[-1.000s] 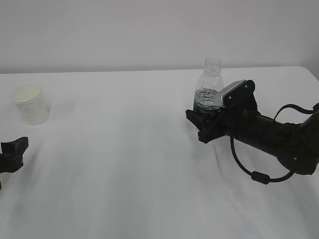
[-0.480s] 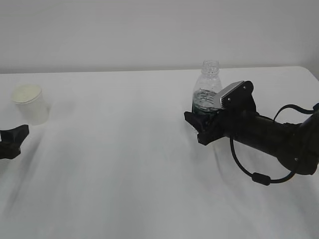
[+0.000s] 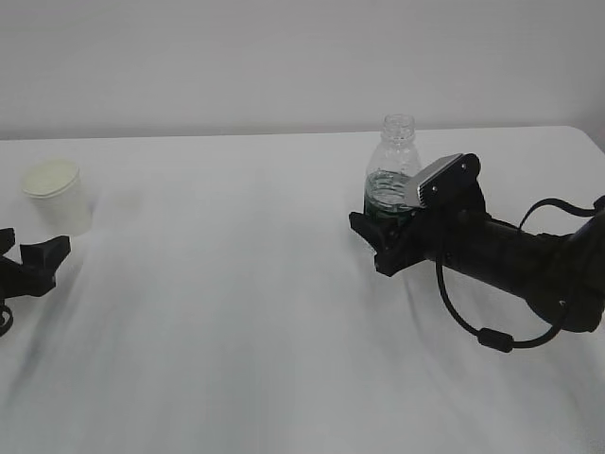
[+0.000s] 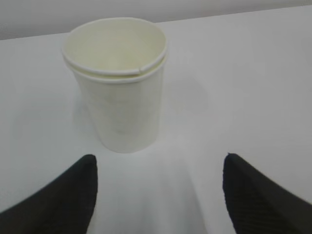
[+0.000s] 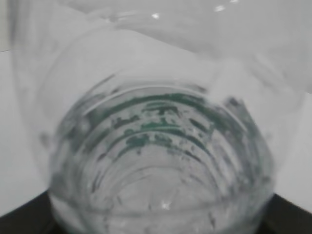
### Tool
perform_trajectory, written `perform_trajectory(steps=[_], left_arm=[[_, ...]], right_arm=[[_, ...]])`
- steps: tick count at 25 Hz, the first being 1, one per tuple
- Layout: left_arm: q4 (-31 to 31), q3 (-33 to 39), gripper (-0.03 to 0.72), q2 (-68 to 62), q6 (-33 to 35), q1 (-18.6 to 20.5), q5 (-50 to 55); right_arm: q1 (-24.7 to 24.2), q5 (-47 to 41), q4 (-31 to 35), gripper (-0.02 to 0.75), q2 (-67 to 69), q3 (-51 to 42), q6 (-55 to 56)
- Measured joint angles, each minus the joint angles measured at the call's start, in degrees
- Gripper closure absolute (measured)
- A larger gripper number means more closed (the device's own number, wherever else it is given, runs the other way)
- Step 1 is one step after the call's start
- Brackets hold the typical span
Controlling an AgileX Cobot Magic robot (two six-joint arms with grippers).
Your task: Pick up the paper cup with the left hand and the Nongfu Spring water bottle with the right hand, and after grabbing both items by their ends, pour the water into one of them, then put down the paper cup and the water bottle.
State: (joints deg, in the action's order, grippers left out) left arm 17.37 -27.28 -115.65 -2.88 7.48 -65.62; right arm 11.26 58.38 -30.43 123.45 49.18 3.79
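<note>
The small clear ribbed plastic Nongfu Spring water bottle (image 3: 392,165) stands upright and uncapped on the white worktop (image 3: 246,312), and serves as the landmark here. Its dark green label band sits low on its body, mostly hidden in the exterior view by the right hand (image 3: 492,251), a black robot arm with a grey rectangular block on top and a loop of black cable hanging beneath. The right claw (image 3: 383,236) surrounds the bottle's lower part, one finger showing on the bottle's left side. In the right wrist view the bottle (image 5: 156,146) fills nearly the whole picture, green print visible through its ribbed wall, with dark finger edges at both bottom corners; the claw is clenched around the bottle. Clear water (image 3: 388,184) sits low inside the bottle.

Far to the left of the bottle, near the worktop's left edge, stands the small white tapered paper cup (image 3: 59,196), upright, with a rolled rim and a pale cream inside. The left hand (image 3: 28,270), a black arm only partly in view, lies just in front of the cup. In the left wrist view the left claw (image 4: 158,195) is released, its two black fingertips (image 4: 73,195) spread wide and apart from the cup (image 4: 117,87), which stands ahead of the gap between them, not touched.
</note>
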Motion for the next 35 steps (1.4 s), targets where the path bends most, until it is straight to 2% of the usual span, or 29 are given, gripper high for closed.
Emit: perform_trajectory(steps=[18, 35], left_arm=[[-1.23, -8.11, 0.112, -7.54, 0.00, 0.08, 0.00], [-1.31, -13.30, 0.112, -8.17, 0.00, 0.08, 0.00]], right_arm=[[0.00, 0.00, -0.09, 0.255, 0.00, 0.00, 0.00], [0.00, 0.00, -0.22, 0.256, 0.00, 0.00, 0.00]])
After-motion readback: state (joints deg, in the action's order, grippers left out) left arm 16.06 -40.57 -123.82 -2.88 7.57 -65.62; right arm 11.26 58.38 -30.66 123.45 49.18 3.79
